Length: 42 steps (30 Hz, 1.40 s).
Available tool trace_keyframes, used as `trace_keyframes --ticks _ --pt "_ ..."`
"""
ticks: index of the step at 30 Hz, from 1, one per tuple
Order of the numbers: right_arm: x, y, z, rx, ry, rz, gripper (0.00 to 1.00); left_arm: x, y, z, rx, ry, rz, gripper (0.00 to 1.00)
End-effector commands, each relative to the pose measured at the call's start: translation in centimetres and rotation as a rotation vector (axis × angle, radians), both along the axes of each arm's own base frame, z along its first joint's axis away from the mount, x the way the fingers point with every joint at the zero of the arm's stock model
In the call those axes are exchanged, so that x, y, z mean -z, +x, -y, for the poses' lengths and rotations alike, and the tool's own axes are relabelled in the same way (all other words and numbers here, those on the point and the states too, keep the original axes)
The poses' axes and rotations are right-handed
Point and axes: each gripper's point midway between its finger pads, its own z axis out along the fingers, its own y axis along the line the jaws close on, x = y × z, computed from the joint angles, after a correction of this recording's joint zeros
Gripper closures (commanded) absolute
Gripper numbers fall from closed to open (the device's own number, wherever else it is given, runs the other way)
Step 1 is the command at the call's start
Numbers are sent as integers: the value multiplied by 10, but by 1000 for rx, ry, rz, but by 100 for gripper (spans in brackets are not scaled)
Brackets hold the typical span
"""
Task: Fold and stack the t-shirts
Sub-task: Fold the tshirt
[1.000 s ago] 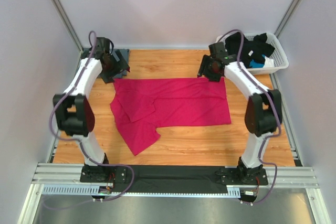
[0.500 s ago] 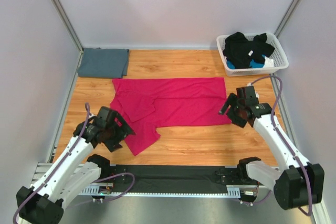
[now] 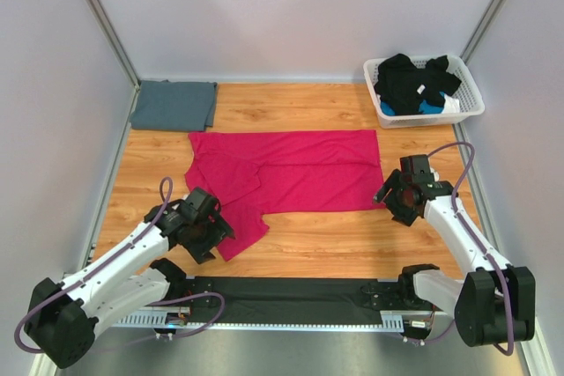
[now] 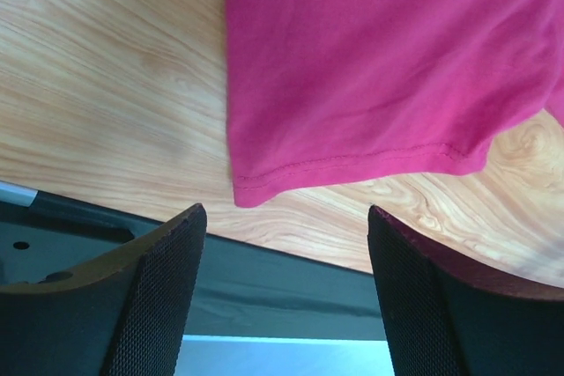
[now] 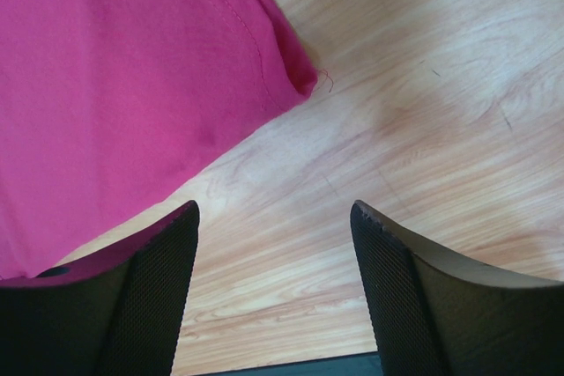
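The magenta-pink t-shirt (image 3: 282, 173) lies spread on the wooden table, one part folded over, a flap reaching toward the near left. The slate blue-grey t-shirt (image 3: 174, 105) lies folded flat at the far left corner. My left gripper (image 3: 214, 239) is open and empty, just beside the pink flap's near corner (image 4: 251, 193). My right gripper (image 3: 388, 195) is open and empty at the shirt's near right corner (image 5: 295, 81). In both wrist views the cloth lies ahead of the fingers, untouched.
A white lattice basket (image 3: 470, 99) with dark and blue clothes stands at the far right corner. A black strip (image 3: 291, 292) runs along the table's near edge between the arm bases. Grey walls close in the sides.
Both arms swung from the shirt's far corners down to its near corners. In the last half second the left gripper moved right toward the flap and the right gripper settled at the near right corner.
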Motion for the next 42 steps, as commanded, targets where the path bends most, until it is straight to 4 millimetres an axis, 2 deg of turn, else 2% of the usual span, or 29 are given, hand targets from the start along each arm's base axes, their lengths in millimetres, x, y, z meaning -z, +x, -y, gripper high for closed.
trace_keyframes --ticks 1,4,6,9,15,16,21,24,25,30,31,36,42 --pt "-10 23 4 40 -10 74 30 8 -3 2 -44 -18 -21 21" --pt "-13 26 4 40 -16 68 31 15 -10 6 -74 -57 -46 25" --pt "-15 27 4 34 -18 63 32 27 -18 8 -75 -67 -63 27" --pt "-14 27 7 28 -38 56 33 34 -19 10 -82 -82 -56 30" --pt "-6 23 4 42 -14 45 35 27 -7 12 -67 -71 -9 35" --pt "-4 22 3 43 -13 40 36 27 -4 9 -78 -52 3 40" --pt "-3 21 5 45 -21 35 38 30 -5 3 -93 -24 1 49" --pt "-1 21 4 40 -19 30 41 32 -5 1 -101 -16 1 59" --pt "1 21 4 37 -17 27 41 32 -6 0 -102 -14 0 67" --pt "18 11 5 32 -29 -39 41 32 -6 -1 -98 3 -12 92" --pt "22 9 5 35 -30 -48 41 33 -7 -1 -94 6 -16 100" --pt "28 16 15 58 -77 -25 48 28 -4 -2 -80 21 -7 100" --pt "23 40 18 66 -106 2 59 21 -1 -6 -81 39 18 100"
